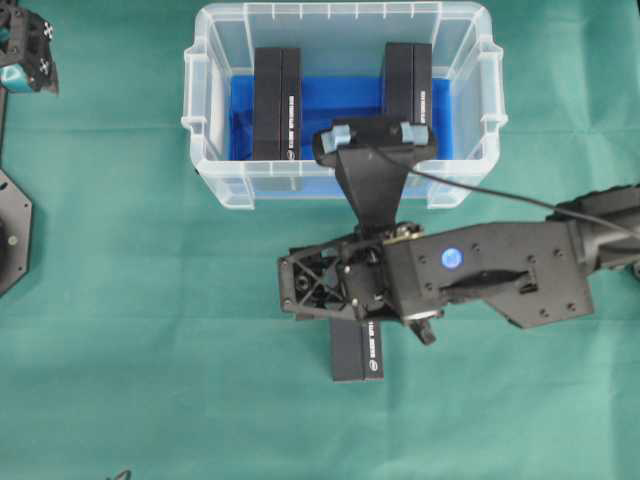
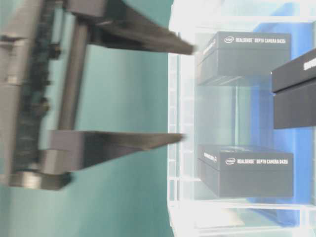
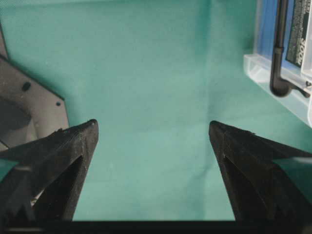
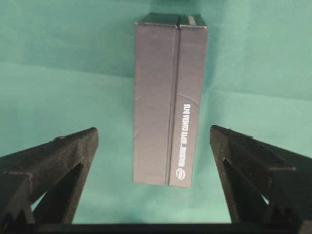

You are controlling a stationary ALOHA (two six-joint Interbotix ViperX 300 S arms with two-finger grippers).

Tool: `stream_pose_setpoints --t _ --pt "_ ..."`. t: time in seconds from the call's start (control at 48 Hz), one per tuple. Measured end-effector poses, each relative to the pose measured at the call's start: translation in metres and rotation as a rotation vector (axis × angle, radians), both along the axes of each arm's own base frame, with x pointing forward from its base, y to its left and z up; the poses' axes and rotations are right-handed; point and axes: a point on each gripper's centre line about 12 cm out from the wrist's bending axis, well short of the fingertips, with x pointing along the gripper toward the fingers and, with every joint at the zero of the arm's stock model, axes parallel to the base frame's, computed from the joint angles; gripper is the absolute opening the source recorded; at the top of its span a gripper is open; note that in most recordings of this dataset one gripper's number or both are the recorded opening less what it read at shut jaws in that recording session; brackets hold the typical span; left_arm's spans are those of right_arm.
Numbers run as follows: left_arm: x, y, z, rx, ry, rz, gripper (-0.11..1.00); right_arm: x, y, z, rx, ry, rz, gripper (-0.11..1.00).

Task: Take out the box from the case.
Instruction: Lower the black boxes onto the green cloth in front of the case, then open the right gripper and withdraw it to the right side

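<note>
Right gripper, jaws spread wide and holding nothing, poised above a dark grey rectangular cardboard box that lies flat on the green cloth-covered desk, outside the case. The box sits between the two fingertips in the wrist view, touching neither, with its long axis running away from the gripper. Beyond the gripper stands the large clear plastic rectangular case with rimmed edge and bright blue floor lining; inside it two further dark rectangular boxes, one at left and one at right, stand on edge, well apart from each other and from the case's side walls. Left gripper, likewise spread wide and empty, hangs over bare desk, with the case corner off to one side. Handling, as a judgement: the boxes are printed retail cartons, rigid and straight-sided, probably light, with a smooth matt surface that may slip under a weak pinch. Their narrow width fits within the open jaws, so the best hold is across the two broad faces near mid-length, approached from above; a grip near one end risks tilting the carton against the case wall.
</note>
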Motion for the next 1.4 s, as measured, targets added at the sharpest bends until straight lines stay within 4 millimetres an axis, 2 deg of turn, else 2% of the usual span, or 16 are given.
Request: stream_pose_setpoints --t 0.25,0.605,0.876,1.105,1.397 --pt "0.001 0.0 0.0 0.004 -0.005 0.0 0.97 0.0 -0.005 0.021 -0.017 -0.007 0.009 0.92" --pt "0.0 0.0 0.001 0.004 -0.007 0.001 0.97 -0.001 -0.008 0.022 -0.028 0.002 0.003 0.92" --pt "0.001 0.0 0.0 0.003 -0.006 0.001 0.98 -0.011 -0.01 0.022 -0.042 0.069 -0.008 0.92" --pt "0.0 0.0 0.0 0.003 -0.005 -0.002 0.97 -0.039 -0.006 0.032 -0.043 0.081 0.009 0.92" --pt "-0.003 -0.002 0.001 -0.015 0.006 0.032 0.98 -0.094 -0.006 0.033 -0.036 0.07 0.022 0.92"
